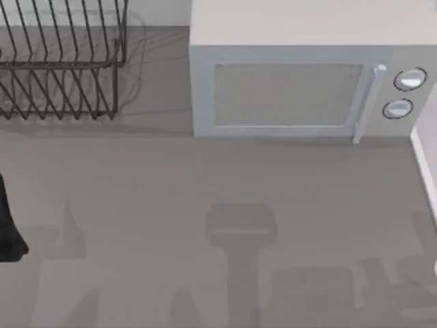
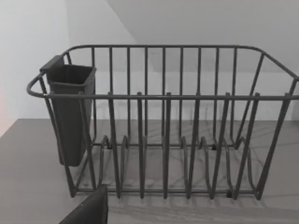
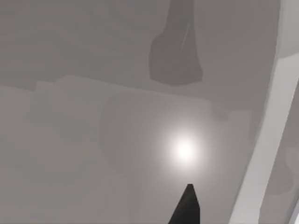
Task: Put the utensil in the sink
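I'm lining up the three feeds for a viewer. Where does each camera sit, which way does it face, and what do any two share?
Top view: above the table, looking down on the counter, dish rack and microwave; a dark piece of the left arm sits at its left edge.
Left wrist view: on the left arm, level with the rack and its cutlery cup; a dark tool tip shows.
Right wrist view: on the right arm, facing bare counter; one tool tip shows.
Shared: the rack, in the top and left wrist views.

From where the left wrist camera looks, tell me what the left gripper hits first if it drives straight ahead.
Probably the front wires of the dish rack, which stands squarely ahead on the countertop; depth is hard to judge.
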Robot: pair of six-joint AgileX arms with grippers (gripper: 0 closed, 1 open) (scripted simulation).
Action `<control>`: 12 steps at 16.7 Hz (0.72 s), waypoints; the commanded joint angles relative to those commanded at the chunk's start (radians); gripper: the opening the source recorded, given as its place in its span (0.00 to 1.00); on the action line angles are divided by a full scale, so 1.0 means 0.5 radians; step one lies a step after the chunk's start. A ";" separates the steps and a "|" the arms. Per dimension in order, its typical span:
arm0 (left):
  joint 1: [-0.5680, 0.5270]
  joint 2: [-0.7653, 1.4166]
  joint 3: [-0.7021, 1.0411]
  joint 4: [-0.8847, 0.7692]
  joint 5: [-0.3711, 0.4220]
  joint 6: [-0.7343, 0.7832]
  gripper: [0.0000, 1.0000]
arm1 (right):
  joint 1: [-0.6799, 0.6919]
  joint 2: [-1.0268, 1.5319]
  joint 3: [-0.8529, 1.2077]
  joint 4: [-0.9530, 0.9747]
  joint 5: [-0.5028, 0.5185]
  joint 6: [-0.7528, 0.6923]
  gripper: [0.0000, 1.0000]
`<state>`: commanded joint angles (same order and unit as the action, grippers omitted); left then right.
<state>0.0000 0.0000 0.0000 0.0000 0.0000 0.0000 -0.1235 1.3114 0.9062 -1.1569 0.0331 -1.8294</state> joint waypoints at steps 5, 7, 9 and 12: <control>0.000 0.000 0.000 0.000 0.000 0.000 1.00 | -0.003 0.062 0.057 -0.023 0.000 -0.007 0.00; 0.000 0.000 0.000 0.000 0.000 0.000 1.00 | -0.012 0.195 0.205 -0.083 0.000 -0.024 0.00; 0.000 0.000 0.000 0.000 0.000 0.000 1.00 | -0.022 0.398 0.437 -0.167 0.000 -0.042 0.00; 0.000 0.000 0.000 0.000 0.000 0.000 1.00 | -0.038 0.794 0.938 -0.333 0.002 -0.069 0.00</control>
<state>0.0000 0.0000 0.0000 0.0000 0.0000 0.0000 -0.1425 1.7085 1.3754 -1.3236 0.0339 -1.8636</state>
